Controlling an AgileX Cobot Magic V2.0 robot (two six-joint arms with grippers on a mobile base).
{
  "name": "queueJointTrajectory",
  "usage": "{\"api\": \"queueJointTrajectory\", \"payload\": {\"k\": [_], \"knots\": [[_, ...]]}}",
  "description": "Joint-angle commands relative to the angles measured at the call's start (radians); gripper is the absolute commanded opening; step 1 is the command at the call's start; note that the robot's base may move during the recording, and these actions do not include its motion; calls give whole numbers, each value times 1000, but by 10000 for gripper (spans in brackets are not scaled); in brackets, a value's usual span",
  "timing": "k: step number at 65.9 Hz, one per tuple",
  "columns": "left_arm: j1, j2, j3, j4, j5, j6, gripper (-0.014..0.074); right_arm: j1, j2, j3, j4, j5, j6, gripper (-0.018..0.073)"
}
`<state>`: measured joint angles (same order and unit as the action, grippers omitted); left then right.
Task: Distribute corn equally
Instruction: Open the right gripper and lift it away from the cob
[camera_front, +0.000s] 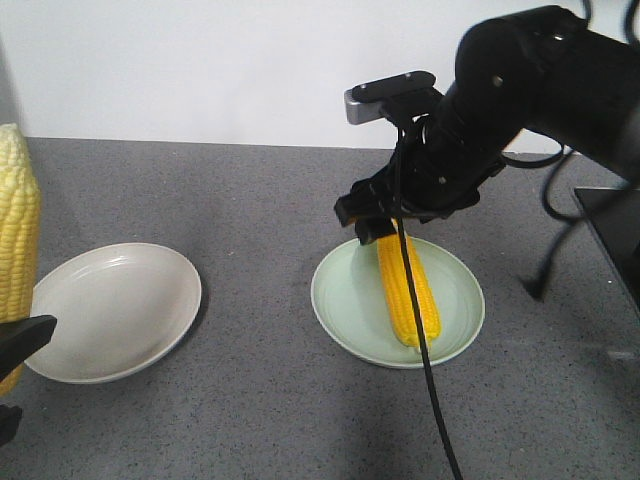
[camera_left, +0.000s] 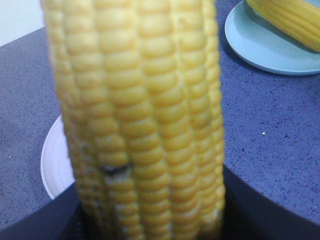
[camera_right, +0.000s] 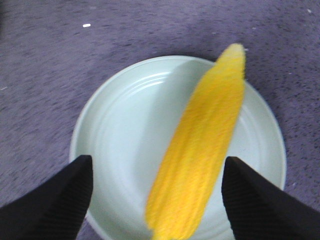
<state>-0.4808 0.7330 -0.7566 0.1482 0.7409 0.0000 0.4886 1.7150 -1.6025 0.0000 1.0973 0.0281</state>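
Two cobs are seen: one corn cob (camera_front: 408, 290) lies on the green plate (camera_front: 340, 300) at the right of the tabletop (camera_front: 250, 200), under the right gripper (camera_right: 157, 200), whose jaws stand apart and hold nothing; the other cob (camera_left: 140, 120) is clamped upright near its base in the left gripper (camera_left: 150, 220), above the white plate (camera_front: 110, 310). Each is judged stiff, fairly heavy, round and apt to roll; a mid-length grasp across the kernels is advised.

No text, label, brand, number or sign can be read in any view; the plates, the cobs and the grey surface (camera_front: 260, 400) are plain. The robot's black parts show no legible marking.
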Motion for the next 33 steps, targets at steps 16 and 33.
{"api": "queueJointTrajectory", "payload": {"k": [16, 33], "knots": [[-1, -2, -28, 1, -66, 0, 317, 64, -344, 323, -22, -228, 4, 525], [-1, -2, -28, 1, -76, 0, 317, 64, -559, 552, -20, -352, 4, 525]]}}
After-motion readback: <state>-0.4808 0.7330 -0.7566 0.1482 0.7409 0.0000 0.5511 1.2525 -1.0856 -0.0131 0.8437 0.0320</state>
